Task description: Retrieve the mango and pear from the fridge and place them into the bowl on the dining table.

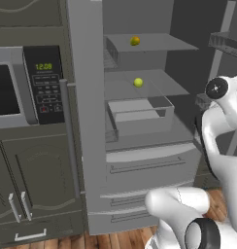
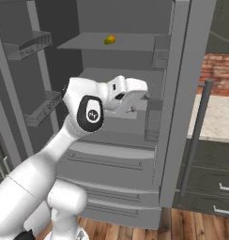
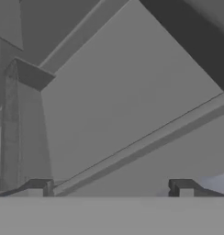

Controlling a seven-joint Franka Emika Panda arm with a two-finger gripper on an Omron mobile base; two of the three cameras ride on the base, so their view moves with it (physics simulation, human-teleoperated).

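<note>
1. The pincer (image 3: 111,186) stands spread wide with nothing between its tips; the hand view has the two dark tips far apart against bare grey fridge panels and a shelf edge running slantwise.
2. From where I stand the fridge (image 1: 91,146) is open. The mango (image 1: 135,41) sits on the upper shelf, the pear (image 1: 138,82) on the shelf below, each alone and well apart from the other.
3. The hand is at about the height of the pear's shelf, in front of the fridge's inside, so I'd judge the pear to be the first target, though neither fruit is touched yet.
4. To do this reach well: the hand camera has no fruit ahead of it, so the wrist needs turning until the pear lies between the tips before going in. Keep the jaws wide, come in level above the shelf and under the one overhead, straddle the fruit at its widest, then close gently; a round fruit will roll if one tip nudges it first.
5. Mind the open grey bin (image 1: 140,114) just below the pear's shelf and the door racks to the side.
6. The left base view gives both fruits plainly. In the right base view the mango (image 2: 110,40) is plain, while the arm's hand stands in front of the pear's shelf and covers it.
</note>
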